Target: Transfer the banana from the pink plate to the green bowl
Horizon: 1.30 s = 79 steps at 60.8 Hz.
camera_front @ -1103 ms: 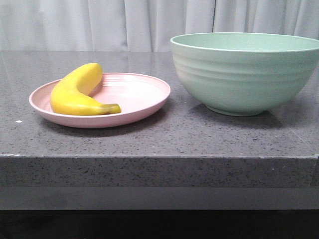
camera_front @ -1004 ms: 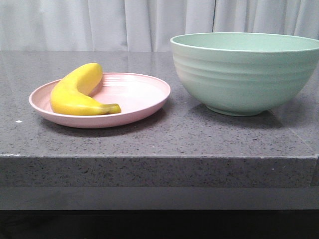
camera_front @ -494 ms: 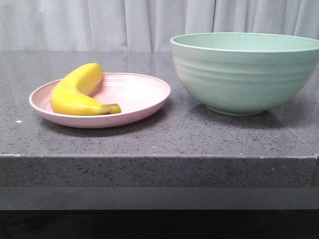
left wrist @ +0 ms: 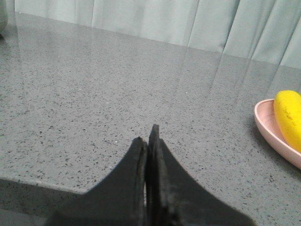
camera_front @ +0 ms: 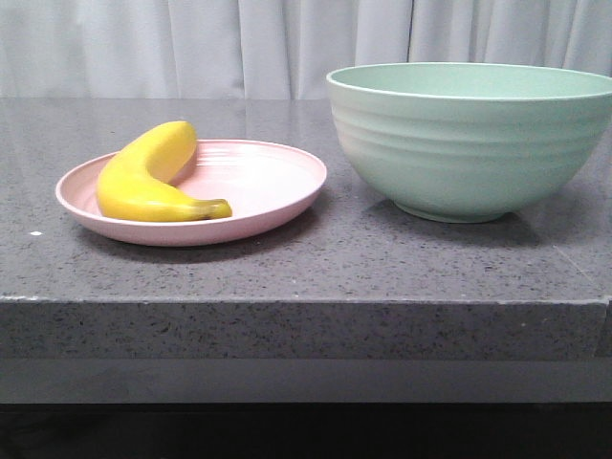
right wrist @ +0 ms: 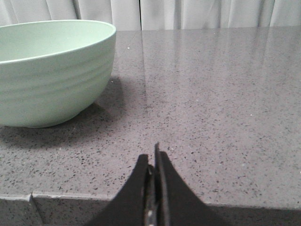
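Note:
The yellow banana [camera_front: 148, 177] lies on the left half of the pink plate [camera_front: 268, 186], its dark stem tip pointing toward the plate's middle. The green bowl [camera_front: 469, 139] stands to the right of the plate, apart from it, and no content shows inside. Neither gripper shows in the front view. My left gripper [left wrist: 148, 139] is shut and empty over the table's near edge, with the plate's rim [left wrist: 273, 136] and the banana's end [left wrist: 289, 115] off to one side. My right gripper [right wrist: 154, 157] is shut and empty at the table's near edge beside the bowl [right wrist: 51, 70].
The things stand on a grey speckled stone table [camera_front: 316, 268] with a thick front edge. A pale curtain [camera_front: 191, 48] hangs behind the table. Bare tabletop shows in front of the plate and the bowl.

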Available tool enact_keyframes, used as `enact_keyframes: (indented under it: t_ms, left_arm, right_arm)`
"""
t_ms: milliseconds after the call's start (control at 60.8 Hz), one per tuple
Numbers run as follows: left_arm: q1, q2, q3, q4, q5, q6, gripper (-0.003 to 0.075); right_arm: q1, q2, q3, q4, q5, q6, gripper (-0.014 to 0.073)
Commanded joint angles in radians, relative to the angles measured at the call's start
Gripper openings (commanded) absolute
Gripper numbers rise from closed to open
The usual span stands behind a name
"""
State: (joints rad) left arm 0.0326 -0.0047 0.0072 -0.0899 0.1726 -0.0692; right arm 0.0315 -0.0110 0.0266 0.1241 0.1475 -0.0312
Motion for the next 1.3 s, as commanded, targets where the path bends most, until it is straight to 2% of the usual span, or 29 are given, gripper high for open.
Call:
enact_keyframes:
  t_ms: [0,329,494,576,741,954,1152,1218,1284]
  left_arm:
    - [0.001,-0.019,0.003,-0.009,-0.086,-0.008,-0.0020]
    - [0.001,-0.019,0.003,-0.009,-0.098,-0.008,-0.0020]
    - [0.001,-0.019,-0.038,-0.009,-0.180,-0.006,-0.0020]
    - [0.001,-0.007,-0.109,0.020,-0.156,0.000,-0.0020]
    - [0.001,0.109,-0.301,0.054,-0.020,0.004,-0.0020]
    - [0.001,0.344,-0.455,0.054,-0.022,0.004,-0.0020]
    - [0.001,0.422,-0.476,0.054,-0.037,0.004,-0.0018]
    - [0.001,0.422,-0.476,0.054,-0.037,0.004,0.0010]
    - [0.001,0.422,-0.476,0.054,-0.037,0.004,0.0115]
  right_arm:
    - [-0.007,-0.022,0.001,-0.010,-0.085,0.000,-0.0061]
    - [-0.007,-0.022,0.001,-0.010,-0.088,0.000,-0.0061]
    - [-0.007,-0.022,-0.030,-0.010,-0.061,0.000,-0.0061]
    - [-0.007,-0.022,-0.105,-0.010,-0.002,0.000,-0.0061]
    - [-0.007,0.042,-0.310,-0.010,0.102,0.000,-0.0061]
    - [-0.007,0.278,-0.559,-0.010,0.168,0.000,-0.0061]
    - [-0.007,0.405,-0.627,-0.009,0.165,0.000,-0.0061]
    - [-0.007,0.411,-0.627,-0.009,0.164,0.000,-0.0049]
    - [-0.007,0.411,-0.627,-0.009,0.165,0.000,0.0011]
